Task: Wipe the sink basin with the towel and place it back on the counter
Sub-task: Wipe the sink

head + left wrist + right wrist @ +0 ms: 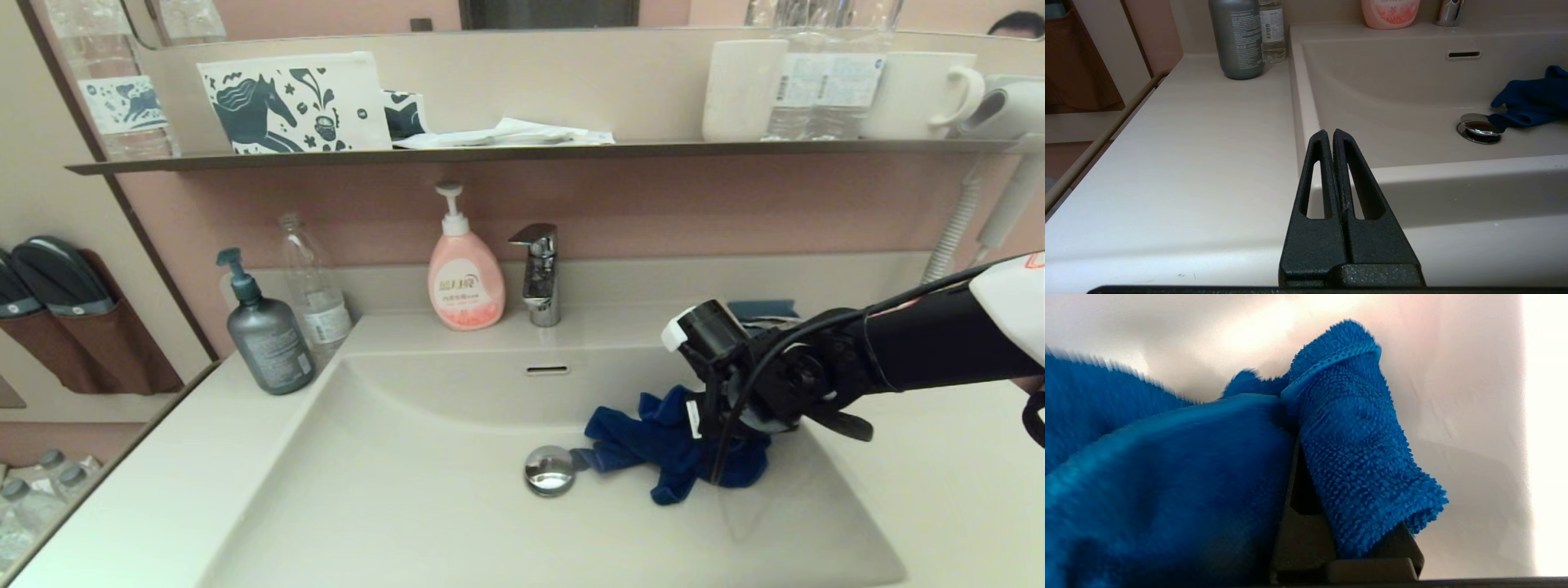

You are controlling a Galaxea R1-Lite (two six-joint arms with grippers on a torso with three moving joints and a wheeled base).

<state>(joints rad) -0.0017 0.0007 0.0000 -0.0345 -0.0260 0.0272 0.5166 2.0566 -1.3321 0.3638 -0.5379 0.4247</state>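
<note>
Plainly soft and light, the towel [665, 445] droops at lower right of the sink basin [408, 490], bunched in the right claw [1306, 490], which is clamped shut on a mid-cloth fold, a sound hold, while the left claw [1333, 134] sits closed, empty.

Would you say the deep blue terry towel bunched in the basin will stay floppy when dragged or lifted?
Probably floppy: the deep blue terry towel lies crumpled, folds draping around the right gripper shut on it. Its looped pile likely grips rather than slips. It looks light.

A: Location type?
B: Bathroom, likely hotel. Vanity table [163, 490] with moulded sink basin [408, 506], chrome faucet [539, 273], pink soap pump [464, 278].
A: Why hotel?
B: Wall hair dryer [1008, 106], water bottles [824, 90] and mugs [927, 94] on the shelf [490, 153], slippers [49, 273] in a wall pouch.
</note>
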